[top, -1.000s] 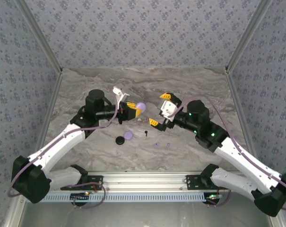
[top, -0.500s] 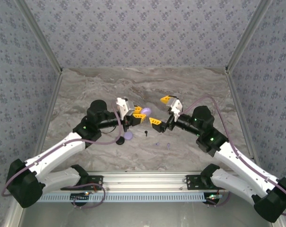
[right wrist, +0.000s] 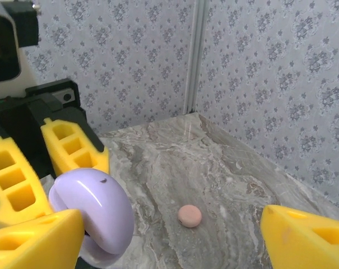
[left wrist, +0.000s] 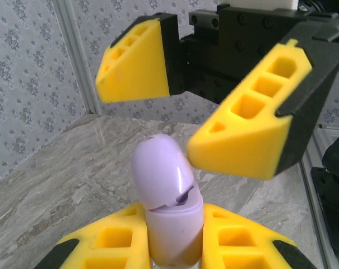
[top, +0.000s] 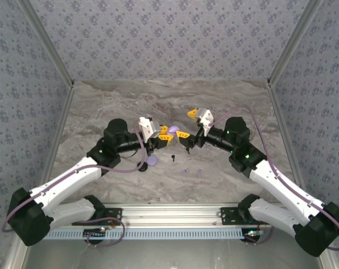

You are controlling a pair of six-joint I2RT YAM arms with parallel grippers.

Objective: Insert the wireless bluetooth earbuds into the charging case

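Observation:
My left gripper (top: pixel 161 135) is shut on the lower half of a lavender charging case (top: pixel 172 130), held up above the table. In the left wrist view the case (left wrist: pixel 166 202) stands upright between my yellow fingers (left wrist: pixel 110 241), its lid slightly ajar. My right gripper (top: pixel 187 124) is open and faces it, one finger (right wrist: pixel 35 241) against the case lid (right wrist: pixel 93 210), the other finger (right wrist: pixel 303 235) far to the side. A black earbud (top: pixel 173 157) and tiny lavender earbuds (top: pixel 199 172) lie on the marble table below.
A lavender disc (top: pixel 152 160) and a black disc (top: pixel 141 166) lie on the table under the left wrist. A pale pink disc (right wrist: pixel 190 216) lies farther back. Patterned walls with metal posts (top: pixel 57 67) enclose the table (top: pixel 225 101) on three sides.
The right gripper has moved left up to the held case and its jaws have narrowed somewhat. The left gripper moved the case slightly forward and right, then held still.

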